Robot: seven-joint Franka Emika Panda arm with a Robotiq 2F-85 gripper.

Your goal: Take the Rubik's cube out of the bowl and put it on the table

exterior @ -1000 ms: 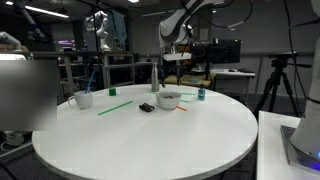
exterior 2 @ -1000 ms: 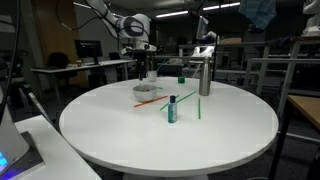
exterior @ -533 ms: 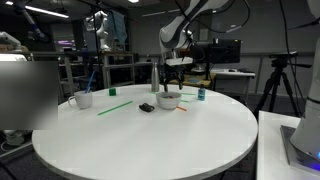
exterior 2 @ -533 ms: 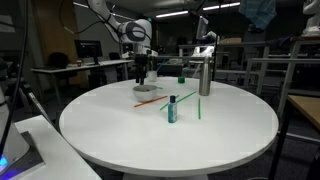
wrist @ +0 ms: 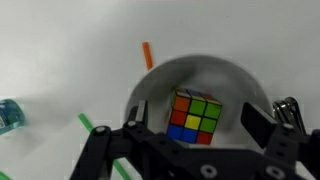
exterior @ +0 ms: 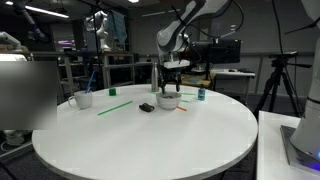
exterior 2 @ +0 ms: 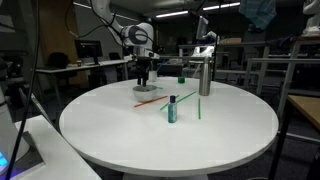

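No writing, label, brand or number can be read in any view (the dark monitor [exterior: 225, 50] at the upper right of an exterior view is too small and dim to make out). The Rubik's cube [wrist: 196, 118], at centre in the wrist view, shows only plain coloured squares.

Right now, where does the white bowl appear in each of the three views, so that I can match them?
In an exterior view: the bowl sits just below the picture's centre.
In an exterior view: the bowl sits left of centre, at mid-height.
Wrist view: the bowl fills the lower middle, with the Rubik's cube inside.
Shared landmark: the orange stick lying beside the bowl.
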